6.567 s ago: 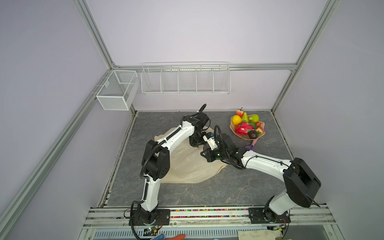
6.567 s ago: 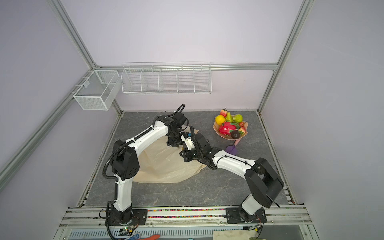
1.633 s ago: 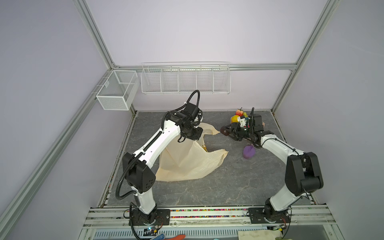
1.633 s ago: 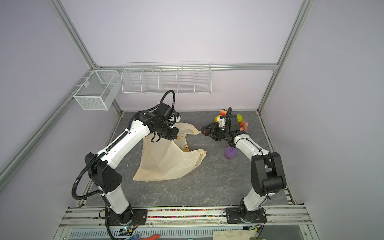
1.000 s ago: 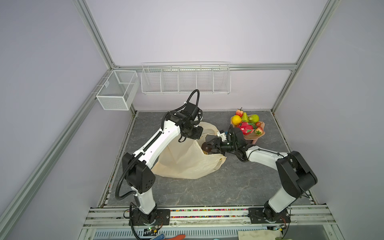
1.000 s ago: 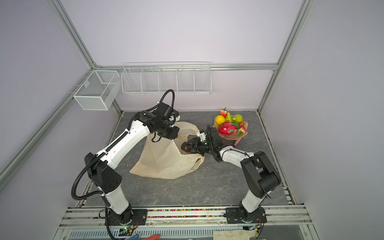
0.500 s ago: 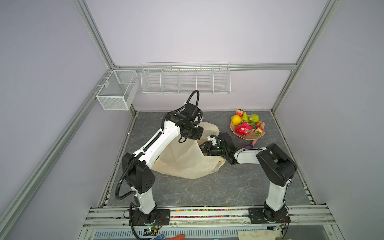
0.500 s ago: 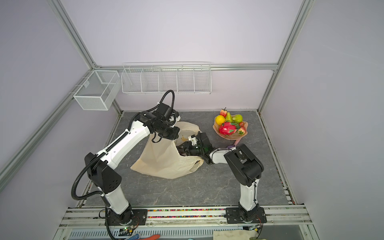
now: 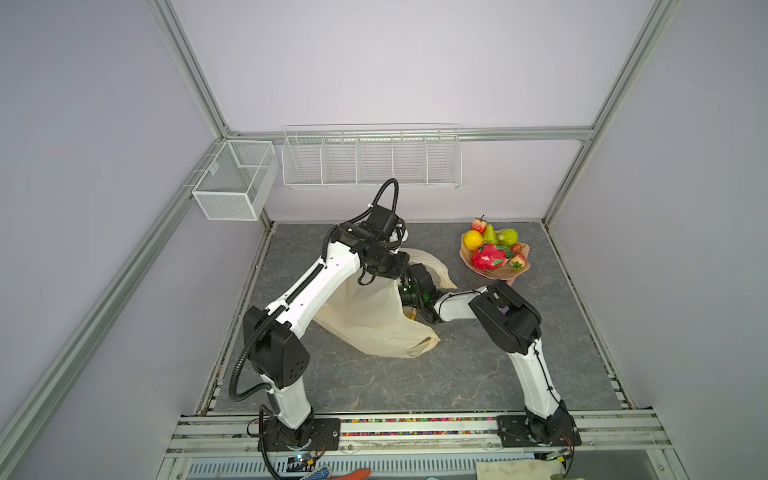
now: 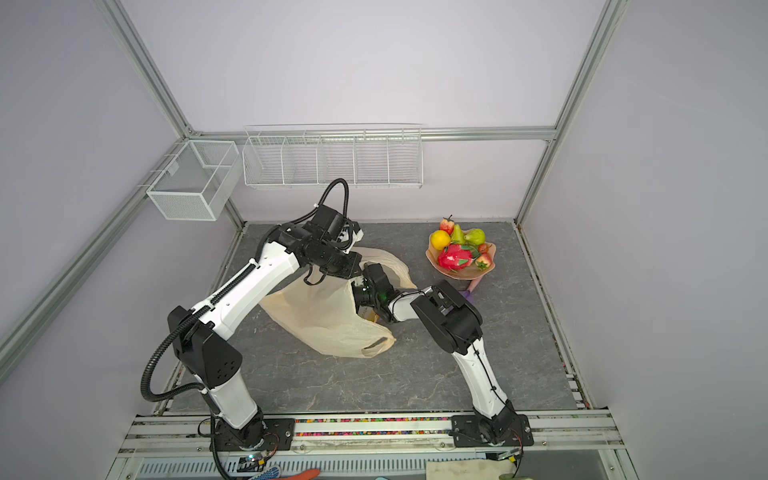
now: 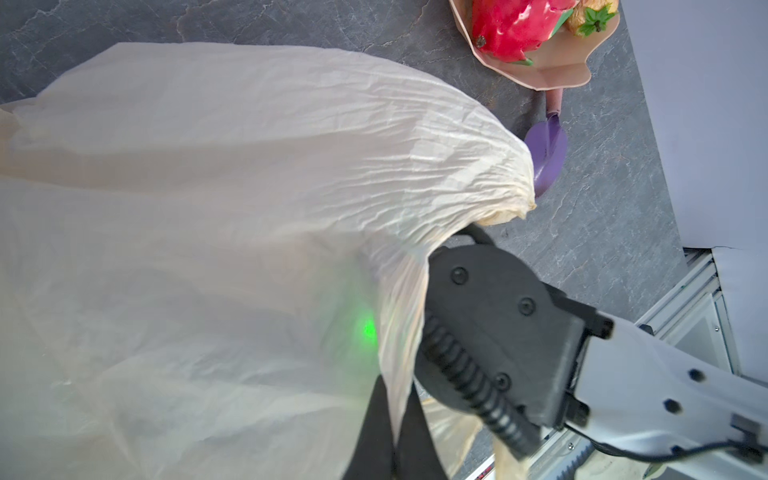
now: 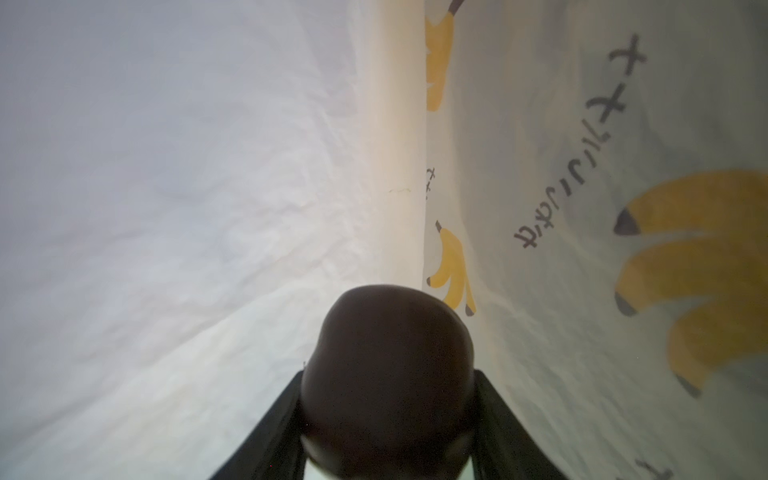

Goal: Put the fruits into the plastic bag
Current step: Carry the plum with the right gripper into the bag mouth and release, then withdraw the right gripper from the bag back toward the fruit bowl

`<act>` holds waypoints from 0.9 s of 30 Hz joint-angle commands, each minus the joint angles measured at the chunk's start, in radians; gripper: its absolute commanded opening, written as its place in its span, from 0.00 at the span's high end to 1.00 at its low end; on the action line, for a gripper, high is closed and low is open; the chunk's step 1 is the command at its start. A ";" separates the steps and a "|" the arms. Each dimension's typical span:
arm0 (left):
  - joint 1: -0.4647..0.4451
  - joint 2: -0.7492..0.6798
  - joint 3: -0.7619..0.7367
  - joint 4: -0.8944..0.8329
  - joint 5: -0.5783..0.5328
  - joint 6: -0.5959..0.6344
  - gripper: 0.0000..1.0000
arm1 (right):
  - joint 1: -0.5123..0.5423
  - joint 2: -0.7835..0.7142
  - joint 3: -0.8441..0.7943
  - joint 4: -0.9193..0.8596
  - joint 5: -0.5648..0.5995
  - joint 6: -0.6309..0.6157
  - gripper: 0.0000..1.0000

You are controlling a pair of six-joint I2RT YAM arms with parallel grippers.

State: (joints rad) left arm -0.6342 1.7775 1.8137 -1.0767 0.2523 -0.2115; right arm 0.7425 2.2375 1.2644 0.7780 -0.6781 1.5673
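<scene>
Left gripper (image 11: 397,419): mine, pressed together on a fold of the bag (image 9: 374,320) by its mouth; that edge hangs lifted off the counter (image 9: 415,382).
Right gripper (image 12: 388,374): mine, reached inside the bag, pinching the dark fruit (image 12: 388,332) from both sides.
Bag: slumped on the counter between my two arms, near end lying flat. Banana print shows on its inner wall in the right wrist view.
Dark fruit: inside the bag, film on every side. I cannot tell whether it touches the film.
Other fruits: dragon fruit (image 9: 490,257), citrus (image 9: 473,240), pears (image 9: 508,237) and strawberries (image 9: 517,262) heaped in the dish (image 9: 498,276), far right part of the counter, apart from the bag.
Scoop (image 11: 544,153): on the counter just beside the dish, handle end at the dish's rim. In both top views my right elbow hides most of it.
In the way: my left wrist sits just above the bag mouth, close over my right wrist. Bag film drapes over my right wrist.
Edges: walls close the left, right and far sides. Wire rack (image 9: 370,160) hangs on the far wall, mesh box on the left wall, above the counter. Rail (image 9: 415,428) runs along the front.
Open room: bare counter toward the front between my two bases; a bare strip along the right wall.
</scene>
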 commanded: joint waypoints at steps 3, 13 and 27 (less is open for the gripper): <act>0.001 0.002 0.011 0.000 0.019 -0.008 1.00 | 0.007 0.035 0.058 -0.081 0.008 0.050 0.30; 0.047 -0.011 -0.027 0.016 -0.008 -0.042 1.00 | -0.027 -0.147 -0.109 -0.228 0.018 -0.081 0.01; 0.076 -0.024 -0.068 0.050 0.018 -0.037 1.00 | -0.108 -0.532 -0.133 -1.017 0.174 -0.507 0.11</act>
State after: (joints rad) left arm -0.5571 1.7767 1.7603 -1.0386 0.2600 -0.2508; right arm 0.6552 1.7672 1.1145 0.0280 -0.5808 1.1969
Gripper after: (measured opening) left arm 0.047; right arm 0.888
